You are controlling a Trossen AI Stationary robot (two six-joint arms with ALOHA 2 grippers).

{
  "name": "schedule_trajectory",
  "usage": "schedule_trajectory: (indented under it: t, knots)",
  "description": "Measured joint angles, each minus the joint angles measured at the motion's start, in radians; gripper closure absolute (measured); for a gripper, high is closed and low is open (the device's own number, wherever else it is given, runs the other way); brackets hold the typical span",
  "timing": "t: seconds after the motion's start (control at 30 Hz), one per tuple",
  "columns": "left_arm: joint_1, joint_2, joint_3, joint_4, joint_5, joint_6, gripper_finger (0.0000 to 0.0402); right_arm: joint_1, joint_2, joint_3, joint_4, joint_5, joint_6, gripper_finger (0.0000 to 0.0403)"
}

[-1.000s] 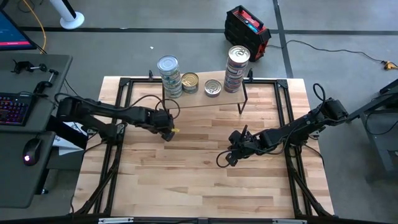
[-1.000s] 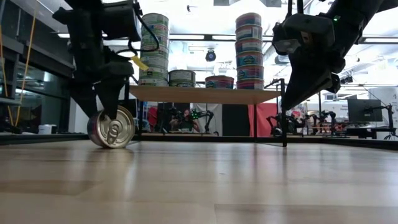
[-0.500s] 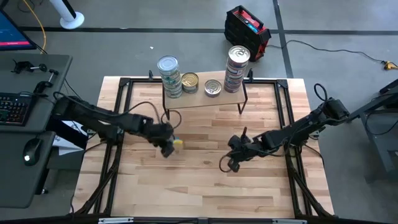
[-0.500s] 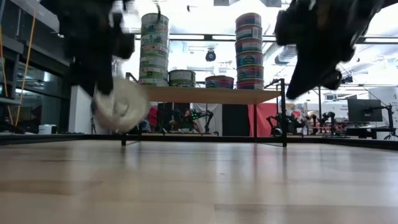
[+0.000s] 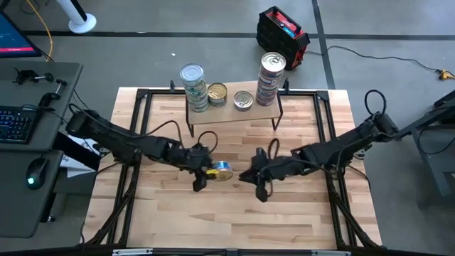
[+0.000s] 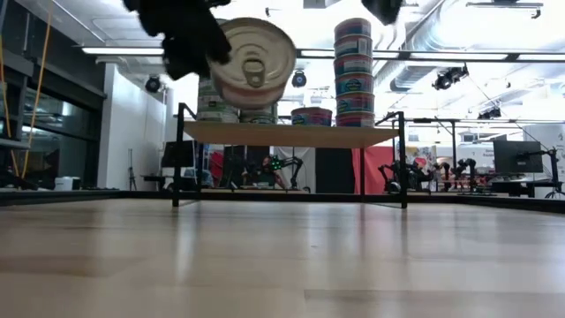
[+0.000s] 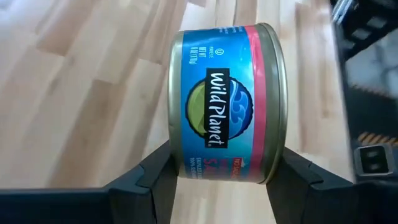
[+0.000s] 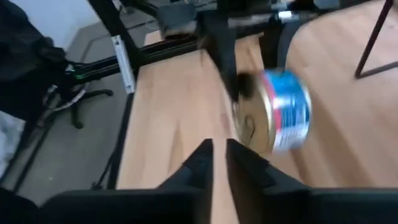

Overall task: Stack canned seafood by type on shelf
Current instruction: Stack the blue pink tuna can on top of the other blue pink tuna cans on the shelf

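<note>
Midair over the counter (image 5: 234, 213), a tin (image 5: 222, 171) pinched on its side across the flat ends by the left fingers (image 7: 163, 180), axis level, shelf (image 5: 231, 114) well beyond (right fingers (image 8: 205, 165) nearly together, empty, just beside).

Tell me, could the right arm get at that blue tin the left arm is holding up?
Probably yes. The right end effector sits just beside the blue tin, with only bare table between them; the left end effector clamps its flat ends, leaving the labelled side free.
</note>
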State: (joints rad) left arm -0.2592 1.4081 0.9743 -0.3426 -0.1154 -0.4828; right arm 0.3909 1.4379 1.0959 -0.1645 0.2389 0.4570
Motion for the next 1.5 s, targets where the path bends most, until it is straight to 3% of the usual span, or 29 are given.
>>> schedule_trajectory:
  t: [0.2,0.33,0.4,0.5,0.57,0.97,1.1,1.23,1.37,1.5]
  knots:
    - [0.02,0.061,0.145,-0.137,-0.043,0.165,0.023,-0.032,0.066,0.188,-0.276,0.002,-0.141,0.0232]
    - [0.022,0.074,0.185,-0.152,-0.053,0.227,0.023,-0.038,0.112,0.26,-0.352,0.084,-0.28,0.0134]
    - [0.022,0.075,0.197,-0.151,-0.054,0.233,0.023,-0.048,0.131,0.276,-0.366,0.125,-0.35,0.01]
    - [0.02,0.074,0.202,-0.149,-0.068,0.233,0.023,-0.071,0.15,0.284,-0.369,0.092,-0.368,0.0074]
    - [0.017,0.074,0.201,-0.15,-0.083,0.234,0.023,-0.085,0.154,0.28,-0.348,0.044,-0.361,0.007]
    - [0.002,0.074,0.201,-0.126,-0.097,0.28,0.023,-0.144,0.204,0.274,-0.325,-0.006,-0.399,0.0079]
    - [0.002,0.074,0.201,-0.117,-0.097,0.316,0.023,-0.142,0.205,0.274,-0.313,-0.013,-0.413,0.0136]
    - [0.004,0.073,0.201,-0.119,-0.115,0.339,0.0229,-0.142,0.205,0.275,-0.289,-0.006,-0.383,0.0237]
    - [0.004,0.067,0.205,-0.118,-0.117,0.395,0.0151,-0.143,0.205,0.297,-0.298,-0.011,-0.377,0.0237]
    - [0.009,0.025,0.204,-0.311,-0.154,0.403,0.0087,-0.141,0.175,0.324,-0.466,-0.017,-0.364,0.0237]
